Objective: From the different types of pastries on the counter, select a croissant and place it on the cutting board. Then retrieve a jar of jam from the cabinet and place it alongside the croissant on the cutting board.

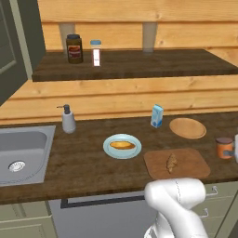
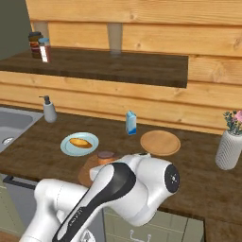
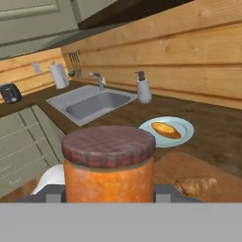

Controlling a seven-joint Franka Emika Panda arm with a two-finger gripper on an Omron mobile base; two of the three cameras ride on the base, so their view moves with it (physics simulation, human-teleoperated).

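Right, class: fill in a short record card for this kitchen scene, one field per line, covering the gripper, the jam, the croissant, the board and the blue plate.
gripper: gripper shut on the jar of jam
jar position: at the right end of the counter, just off the cutting board
croissant: croissant lying on the cutting board
blue plate: blue plate left of the board, holding an oblong pastry
task left: jar not yet set on the board

The arm (image 2: 118, 189) hides most of the cutting board (image 2: 87, 172) in the right base view
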